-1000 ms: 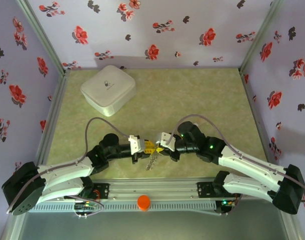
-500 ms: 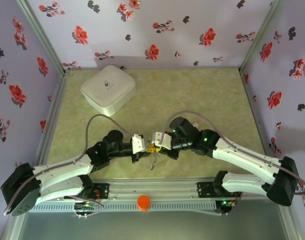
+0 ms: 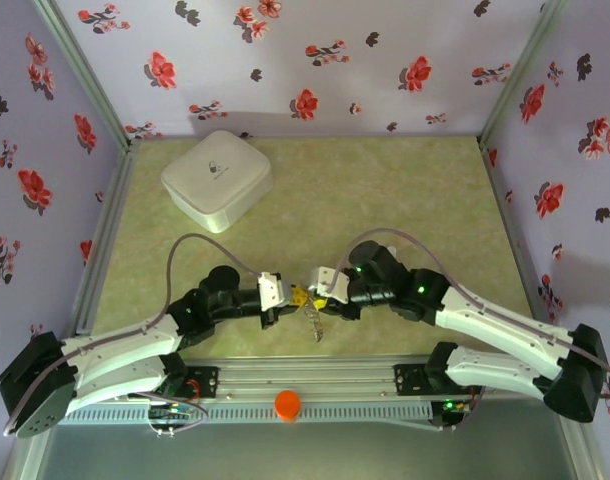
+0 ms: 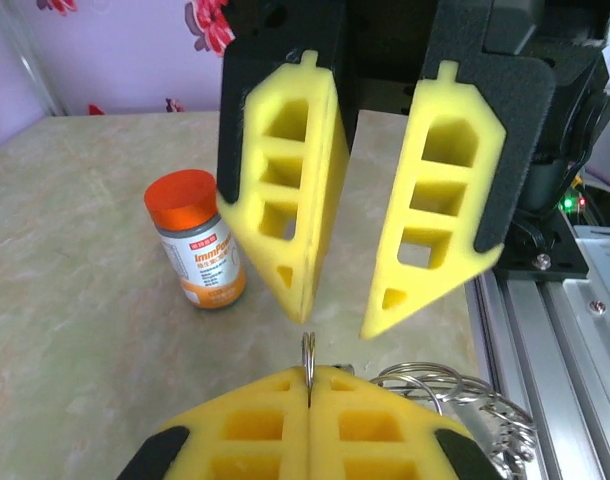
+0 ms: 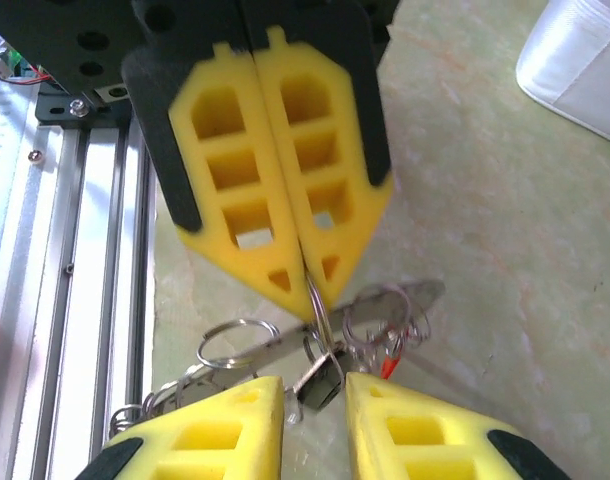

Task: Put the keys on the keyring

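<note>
My left gripper [image 4: 308, 375] is shut on the keyring [image 4: 308, 352], a thin metal ring seen edge-on between its yellow pads. In the right wrist view the same left gripper [image 5: 307, 290] pinches the keyring [image 5: 315, 308] from above. The keys [image 5: 323, 378] hang under the ring in a bunch with more rings. One has a dark head, and a red tag [image 5: 388, 367] shows beside it. My right gripper [image 5: 315, 390] stands open, one finger on each side of the dark key head. From above, both grippers meet near the front rail, with the keys [image 3: 314, 322] dangling below them.
A small bottle with an orange cap [image 4: 197, 240] stands on the table just beyond the grippers. A white square box [image 3: 217, 180] sits at the back left. The aluminium rail [image 3: 305, 385] runs along the near edge, close under the bunch.
My right gripper has opened and let go of the bunch. My left gripper has shut on the keyring. The keys now hang lower, tilted towards the rail.
</note>
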Robot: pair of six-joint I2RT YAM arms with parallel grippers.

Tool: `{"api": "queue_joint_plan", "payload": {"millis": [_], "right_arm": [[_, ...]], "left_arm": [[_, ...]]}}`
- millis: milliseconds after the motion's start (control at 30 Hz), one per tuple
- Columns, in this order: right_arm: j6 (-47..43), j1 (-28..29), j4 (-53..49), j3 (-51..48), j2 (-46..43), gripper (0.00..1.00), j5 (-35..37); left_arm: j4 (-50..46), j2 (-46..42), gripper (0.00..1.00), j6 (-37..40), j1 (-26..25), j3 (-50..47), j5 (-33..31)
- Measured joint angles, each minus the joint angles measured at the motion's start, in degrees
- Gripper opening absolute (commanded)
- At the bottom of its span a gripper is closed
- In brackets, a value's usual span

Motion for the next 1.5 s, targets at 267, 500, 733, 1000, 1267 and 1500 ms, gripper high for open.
{"api": "queue_joint_plan", "payload": {"millis": [267,500,733,1000,1267,1500], "right_arm": [[2.8,-0.4,3.2,-2.8,-0.9,0.23,-0.1],[3.2,-0.4,5.3,-2.8,-0.7,0.25,-0.1],[3.6,-0.4,6.0,-2.8,0.2,0.14,-1.0],[4.7,-0.5,6.4,-2.8,1.4,0.01,-2.6],[4.7,-0.5,6.5,-2.8,3.1,0.05,-3.3],[4.9,-0.5,6.6,-3.3,-0.5,0.21,-3.2]], "left_arm": [[6.3,0.0,0.0,-4.1,0.0,-3.1,-0.1],[7.6,0.0,0.0,-4.8,0.0,-3.2,-0.1],[8.2,-0.3,0.0,-5.4,0.0,-3.2,0.3],[8.2,-0.3,0.0,-5.6,0.0,-3.2,1.4],[8.5,0.7,0.0,-5.8,0.0,-3.2,2.5],[10.8,1.0,0.0,-5.8,0.0,-3.2,3.2]]}}
